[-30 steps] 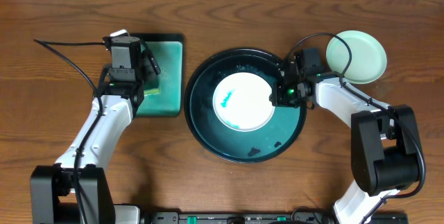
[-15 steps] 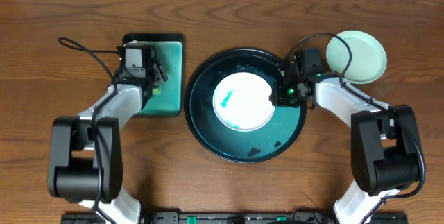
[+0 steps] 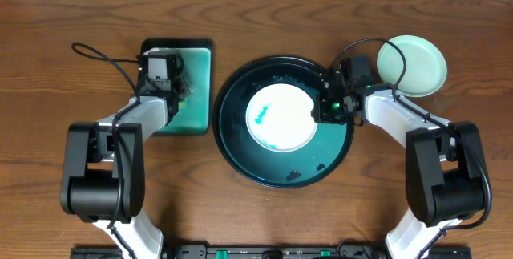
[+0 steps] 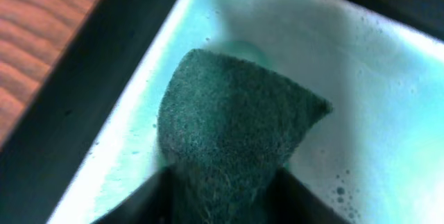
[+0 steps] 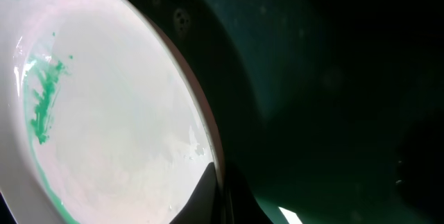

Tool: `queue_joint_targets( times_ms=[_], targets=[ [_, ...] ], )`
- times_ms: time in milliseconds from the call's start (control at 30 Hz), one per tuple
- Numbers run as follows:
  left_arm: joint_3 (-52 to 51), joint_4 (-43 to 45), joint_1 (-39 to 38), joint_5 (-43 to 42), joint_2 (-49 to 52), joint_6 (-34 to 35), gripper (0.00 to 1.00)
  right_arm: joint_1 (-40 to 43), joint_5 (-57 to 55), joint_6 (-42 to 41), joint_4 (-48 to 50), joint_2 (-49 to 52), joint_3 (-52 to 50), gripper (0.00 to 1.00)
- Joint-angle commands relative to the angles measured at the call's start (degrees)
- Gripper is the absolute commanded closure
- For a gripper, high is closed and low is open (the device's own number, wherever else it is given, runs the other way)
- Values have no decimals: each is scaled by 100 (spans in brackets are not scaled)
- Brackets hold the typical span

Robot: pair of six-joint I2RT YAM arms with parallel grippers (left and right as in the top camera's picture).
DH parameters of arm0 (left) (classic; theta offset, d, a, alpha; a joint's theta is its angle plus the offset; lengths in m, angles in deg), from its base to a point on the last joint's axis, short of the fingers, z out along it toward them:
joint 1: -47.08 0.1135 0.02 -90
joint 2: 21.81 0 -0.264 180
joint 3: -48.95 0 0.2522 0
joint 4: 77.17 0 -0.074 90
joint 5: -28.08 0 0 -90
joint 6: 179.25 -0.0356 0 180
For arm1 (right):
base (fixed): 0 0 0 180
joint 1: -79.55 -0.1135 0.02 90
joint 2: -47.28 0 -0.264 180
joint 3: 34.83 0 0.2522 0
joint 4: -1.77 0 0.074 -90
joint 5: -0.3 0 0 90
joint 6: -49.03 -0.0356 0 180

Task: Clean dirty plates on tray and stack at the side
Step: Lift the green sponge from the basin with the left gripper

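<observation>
A white plate (image 3: 279, 117) with a blue-teal smear (image 3: 261, 115) lies in the round black-rimmed tray (image 3: 321, 160). My right gripper (image 3: 323, 108) is shut on the plate's right rim; in the right wrist view its jaws (image 5: 220, 200) pinch the plate (image 5: 118, 113) edge above the dark tray (image 5: 333, 78). A pale mint-green plate (image 3: 411, 66) sits on the table at the far right. My left gripper (image 3: 177, 97) is down in the rectangular teal tray (image 3: 198, 66). Its jaws (image 4: 225, 203) squeeze a dark green sponge (image 4: 229, 120) into a cone.
The rectangular tray's pale wet floor (image 4: 374, 113) shows soap bubbles around the sponge. Small dark specks (image 3: 294, 175) lie in the round tray's near part. Cables loop from both wrists over the wooden table (image 3: 64, 18).
My left gripper has gone down into the rectangular tray and its jaws have closed on the sponge. The right arm and the white plate have not moved.
</observation>
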Motion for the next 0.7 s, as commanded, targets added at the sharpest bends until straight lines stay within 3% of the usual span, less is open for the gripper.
queue_joint_targets(
  times_ms=[0,100,500,667],
  targets=[
    [-35,129,4,94,120,11,74,-96,-308,55,46,306,-37,99],
    [-35,264,4,96,96,9,92,-98,-306,55,44,306,-37,99],
    [-31,-315,-7,2,-1419,24,93,-114,-120,55,52,306,-37,99],
    [-33,-782,-9,-9,-1683,511,93,-153,-39,52,52,306,-37,99]
  ],
)
